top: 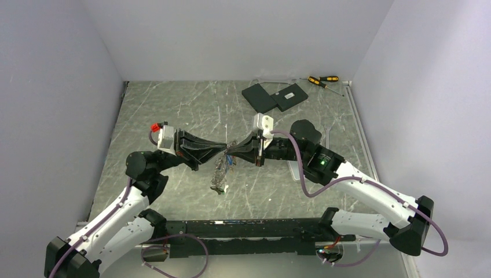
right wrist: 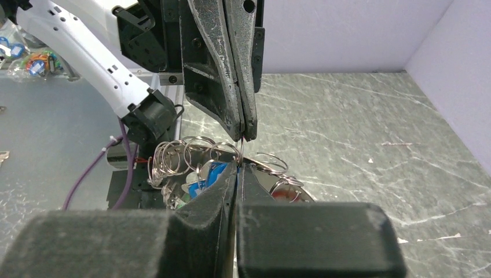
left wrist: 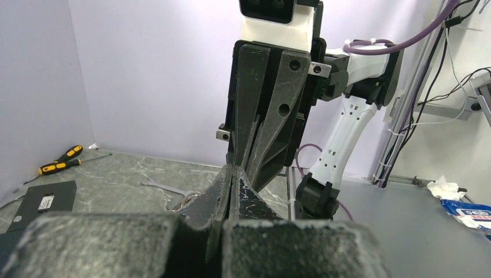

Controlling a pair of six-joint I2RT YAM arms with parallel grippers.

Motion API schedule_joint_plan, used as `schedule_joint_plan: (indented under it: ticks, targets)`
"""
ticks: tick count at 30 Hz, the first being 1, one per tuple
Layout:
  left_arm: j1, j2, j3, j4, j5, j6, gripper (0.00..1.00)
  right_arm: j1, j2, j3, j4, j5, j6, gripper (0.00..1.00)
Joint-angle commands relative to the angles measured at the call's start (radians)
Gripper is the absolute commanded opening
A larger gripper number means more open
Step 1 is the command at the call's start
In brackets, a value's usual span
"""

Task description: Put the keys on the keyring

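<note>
No text can be read; the white label on the flat black rectangular box is too small to be made out.

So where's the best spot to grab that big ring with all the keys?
Probably the bare wire at the top of the ring, pinched from the side, as the left claw and right claw do: the keys hang below, leaving it clear.
</note>
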Motion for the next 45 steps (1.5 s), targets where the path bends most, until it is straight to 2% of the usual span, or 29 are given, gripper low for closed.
schedule_joint_plan:
  ticks: [1,15,17,19,22,26,33,39,43,45]
  targets:
    - [-0.003,-0.004,0.001,0.074,0.004,-0.015,0.00,0.004,-0.007,0.055,0.063,-0.014,0.003,0.00]
    - [-0.004,-0.003,0.001,0.049,0.011,0.000,0.00,0.004,-0.018,0.062,0.028,-0.005,-0.008,0.00]
    - [-0.003,-0.004,0.001,0.045,0.009,0.002,0.00,0.004,-0.016,0.062,0.027,-0.005,-0.006,0.15]
    - [-0.004,-0.013,0.000,0.033,0.004,0.011,0.00,0.004,-0.018,0.061,0.029,-0.007,-0.005,0.25]
    - [-0.005,-0.026,-0.003,0.019,-0.006,0.021,0.00,0.005,-0.020,0.061,0.033,-0.012,-0.001,0.28]
    - [-0.005,-0.024,0.001,0.021,0.000,0.019,0.00,0.004,-0.020,0.060,0.041,-0.015,0.006,0.26]
    - [-0.005,-0.027,-0.004,0.029,-0.002,0.013,0.00,0.005,-0.012,0.066,0.035,-0.023,0.011,0.00]
    - [-0.005,-0.040,-0.001,-0.006,-0.001,0.027,0.00,0.005,-0.014,0.071,0.023,-0.022,0.006,0.00]
    - [-0.005,-0.062,0.021,-0.106,-0.004,0.063,0.00,0.005,-0.009,0.097,-0.028,-0.011,-0.019,0.00]
    - [-0.006,-0.074,0.032,-0.170,-0.003,0.086,0.04,0.006,-0.007,0.111,-0.049,-0.004,-0.033,0.00]
